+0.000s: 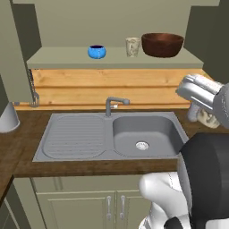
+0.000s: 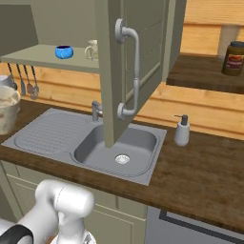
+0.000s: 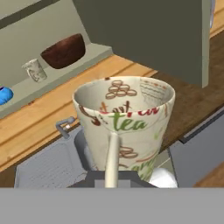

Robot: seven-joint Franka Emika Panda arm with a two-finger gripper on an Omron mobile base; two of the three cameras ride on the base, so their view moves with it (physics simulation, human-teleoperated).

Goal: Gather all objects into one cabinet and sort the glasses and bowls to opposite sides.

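- Three task items stand on the shelf floor [image 1: 62, 60] of the open cabinet, listed left to right in the left base view: blue bowl [image 1: 96, 51], one glass [image 1: 132, 46], large brown bowl [image 1: 162, 44].
- Glass and brown bowl stand just beside each other; the blue bowl stands apart to the left.
- The second glass [image 3: 127, 127] is held in the air in front of the sink [image 1: 147, 134]. The pincer [image 3: 113, 177] is clamped on its handle.
- Handling, judged: the glass is light, rigid, smooth-sided and probably fragile. A handle pinch can let it swing; keep it upright.
- Grasp point, judged: rim wall is suitable for glasses; take bowls by the rim edge.
- The open door [image 2: 128, 66] hangs near the approach path; clear it.
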